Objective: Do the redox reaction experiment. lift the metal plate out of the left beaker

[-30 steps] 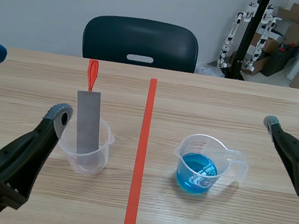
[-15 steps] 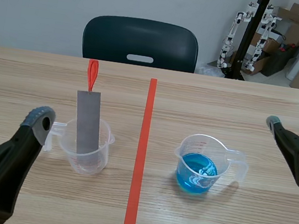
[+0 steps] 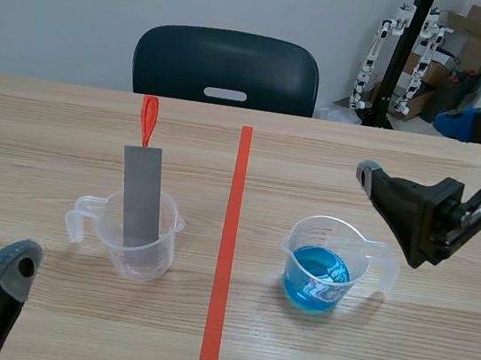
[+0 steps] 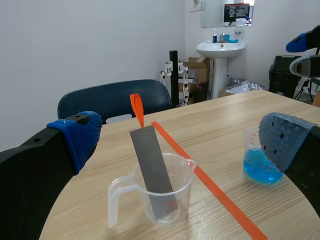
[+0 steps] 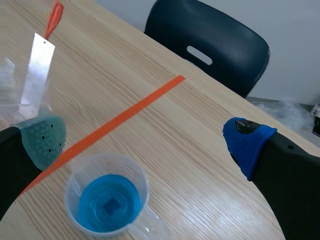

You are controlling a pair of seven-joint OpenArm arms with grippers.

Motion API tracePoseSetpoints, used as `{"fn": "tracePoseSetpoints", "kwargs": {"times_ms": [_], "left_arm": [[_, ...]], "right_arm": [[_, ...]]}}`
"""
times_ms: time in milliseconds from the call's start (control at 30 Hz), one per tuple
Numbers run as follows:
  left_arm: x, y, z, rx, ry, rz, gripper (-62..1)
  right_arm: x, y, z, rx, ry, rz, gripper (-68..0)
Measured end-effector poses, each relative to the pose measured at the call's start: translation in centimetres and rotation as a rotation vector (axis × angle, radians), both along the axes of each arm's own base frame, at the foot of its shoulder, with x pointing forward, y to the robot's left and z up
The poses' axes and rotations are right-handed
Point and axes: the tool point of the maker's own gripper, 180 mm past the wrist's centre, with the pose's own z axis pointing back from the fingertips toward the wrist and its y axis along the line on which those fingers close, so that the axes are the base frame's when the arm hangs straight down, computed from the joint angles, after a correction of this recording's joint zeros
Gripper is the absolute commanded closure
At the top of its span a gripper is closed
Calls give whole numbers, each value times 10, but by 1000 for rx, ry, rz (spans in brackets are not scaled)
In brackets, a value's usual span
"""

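With the plate (image 3: pixel 142 198) leaning upright in the left beaker (image 3: pixel 137 246), the right gripper (fingers apart, empty, like the left gripper) should pinch its top above the rim and lift straight up.

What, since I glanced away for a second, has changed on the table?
The left gripper drew back from the left beaker toward the robot; the right gripper swung in toward the right beaker. Both open, nothing taken. The metal plate stands in its beaker; beakers unmoved.
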Motion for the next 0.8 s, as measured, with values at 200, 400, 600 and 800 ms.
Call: {"fn": "tracePoseSetpoints", "kwargs": {"times_ms": [200, 400, 600, 800], "left_arm": [[-12, 10, -17, -27, 24, 24, -623], [-20, 13, -30, -45, 52, 30, -623], [-34, 11, -40, -58, 45, 36, -623], [-49, 13, -55, -61, 56, 69, -623]], "right_arm": [[6, 23, 11, 21, -25, 75, -679], [17, 34, 4, 31, -9, 105, -679], [31, 45, -12, 30, 25, 110, -679], [36, 71, -19, 30, 48, 160, -679]]}}
